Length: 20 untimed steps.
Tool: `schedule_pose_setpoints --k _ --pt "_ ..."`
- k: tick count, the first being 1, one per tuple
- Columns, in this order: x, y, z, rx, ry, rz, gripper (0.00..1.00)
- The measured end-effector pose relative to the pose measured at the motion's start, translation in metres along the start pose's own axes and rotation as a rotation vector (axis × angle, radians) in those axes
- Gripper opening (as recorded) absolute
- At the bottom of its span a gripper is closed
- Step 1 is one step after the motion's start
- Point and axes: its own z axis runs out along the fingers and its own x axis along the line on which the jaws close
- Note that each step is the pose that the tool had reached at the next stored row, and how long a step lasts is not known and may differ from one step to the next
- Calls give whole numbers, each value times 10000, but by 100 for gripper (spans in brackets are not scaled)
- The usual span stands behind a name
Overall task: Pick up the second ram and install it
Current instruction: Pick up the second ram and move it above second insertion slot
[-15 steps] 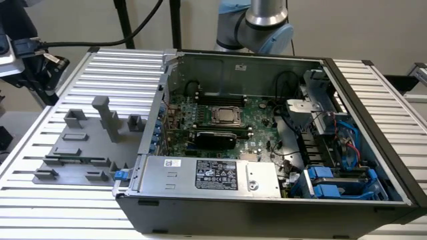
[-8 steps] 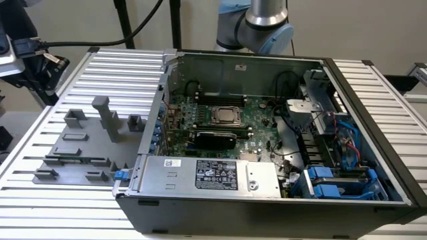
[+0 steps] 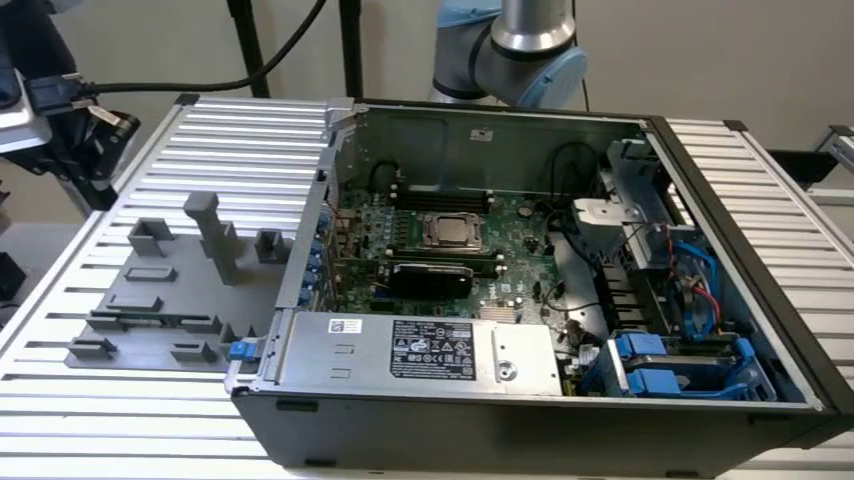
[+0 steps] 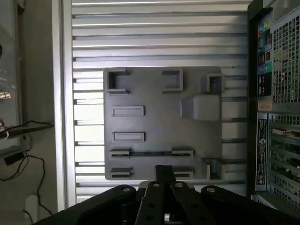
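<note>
**While the gripper (image 4: 164,171) hangs overhead, the second ram (image 3: 144,320) lies unheld**

In the exterior view, an open computer case (image 3: 534,430) stands on a slatted table (image 3: 747,180). On the exterior view's left, the second ram stands on edge between 2 blocks of a grey plate (image 3: 180,300). In the wrist view, the gripper is apart from the second ram; spread or pressed together, I cannot tell.

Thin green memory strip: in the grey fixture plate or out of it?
In: the thin green circuit-board strip rests in the grey plastic fixture plate, spanning two of its clips.
</note>
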Motion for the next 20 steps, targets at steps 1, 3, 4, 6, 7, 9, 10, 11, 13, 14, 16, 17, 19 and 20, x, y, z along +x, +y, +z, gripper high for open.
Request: schedule_pose_setpoints --k 1,3,4,6,7,9,10,11,13,14,16,17,19,20 --pt "0 0 4 0 5 -156 0" --pt "1 0 13 -1 21 -519 0" --pt "1 0 18 -3 27 -697 0" --pt "1 -1 30 -6 41 -1064 0" --pt "1 -1 36 -7 49 -1243 0" --pt "1 -1 49 -9 62 -1602 0" --pt "1 -2 56 -10 69 -1783 0" --pt "1 -2 62 -11 77 -1967 0" --pt "1 -2 77 -13 92 -2338 0" --pt "1 -3 84 -15 98 -2507 0" --pt "1 -3 102 -17 112 -2882 0" --pt "1 -4 111 -18 119 -3052 0" --pt "1 -4 130 -21 133 -3422 0" --pt "1 -5 139 -22 141 -3607 0"
